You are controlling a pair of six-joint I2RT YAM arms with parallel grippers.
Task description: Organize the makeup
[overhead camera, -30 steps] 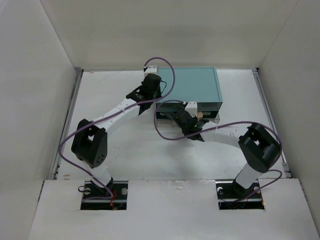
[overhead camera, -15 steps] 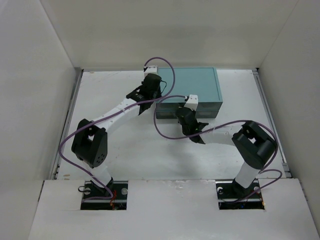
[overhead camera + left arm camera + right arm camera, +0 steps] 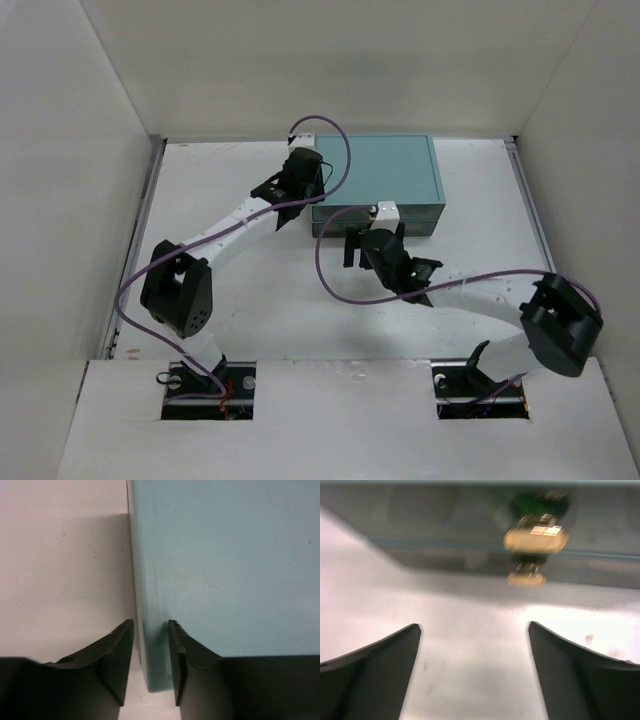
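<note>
My right claw [image 3: 475, 626] stood wide open with nothing between its fingers. It hung over the bare white bench [image 3: 470, 680], just short of the glossy drawer front [image 3: 420, 535] of the large teal box [image 3: 385, 170].

A drawer knob stood straight ahead of that claw, a little right of its middle line, on the outside of the glossy front and apart from the fingers. I could make out that it was tan and shiny. Just beyond it sat something green [image 3: 536, 501], too blurred for me to name. A fainter tan patch below that knob was the lower drawer's knob.

My left claw [image 3: 150, 622] had its fingers close together astride the box's left edge, near the near-left corner. One finger sat over the lid and the other hung outside the left wall. I could not tell whether they pinched the edge or only flanked it.

From above, the box sat toward the bench's far edge, right of the middle, with its drawer front facing the near edge.
</note>
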